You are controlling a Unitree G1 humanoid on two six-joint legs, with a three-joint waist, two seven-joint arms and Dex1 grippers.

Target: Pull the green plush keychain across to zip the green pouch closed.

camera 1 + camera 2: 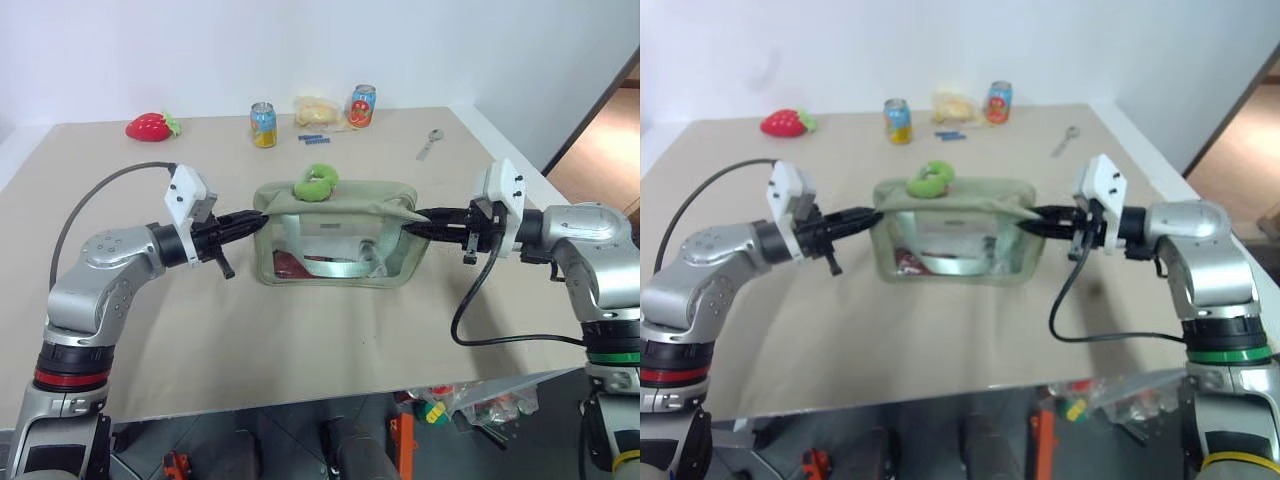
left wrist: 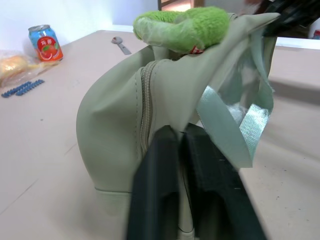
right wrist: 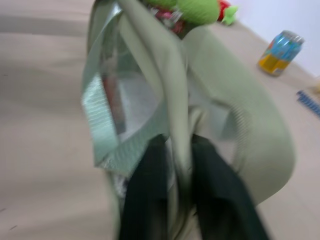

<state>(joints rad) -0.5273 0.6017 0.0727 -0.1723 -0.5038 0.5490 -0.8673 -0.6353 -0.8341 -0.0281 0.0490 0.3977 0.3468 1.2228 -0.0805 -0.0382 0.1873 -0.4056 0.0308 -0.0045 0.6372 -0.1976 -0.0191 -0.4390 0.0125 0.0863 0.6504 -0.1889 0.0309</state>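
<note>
— How are the two hands placed?
— The left hand (image 1: 255, 217) is pinched shut on the fabric at the left end of the green pouch (image 1: 335, 245), close beside the zipper seam. The right hand (image 1: 408, 220) is closed on a fold of fabric at the opposite end, with the cloth caught between its two black fingers (image 3: 150, 190).

— And where is the pouch found?
— It is stood upright on the beige surface (image 1: 300, 350) between the two hands, its clear window turned toward the robot, with a pale green strap (image 2: 227, 132) looped across the front of it. Some dark red and silvery contents are seen through the window, though they cannot be made out.

— The green plush keychain?
— It (image 1: 315, 183) is laid on top of the pouch, slightly left of the middle, untouched by either hand.

— What else is seen on the surface?
— Along the far edge, well apart from the pouch, a red plush strawberry (image 1: 148, 126), a yellow-and-blue can (image 1: 263, 125), a bag of something yellow (image 1: 316, 111), a red-and-blue can (image 1: 362, 106) and a spoon (image 1: 430, 143) are set out. A small blue strip (image 1: 311, 138) is laid near the bag.
</note>
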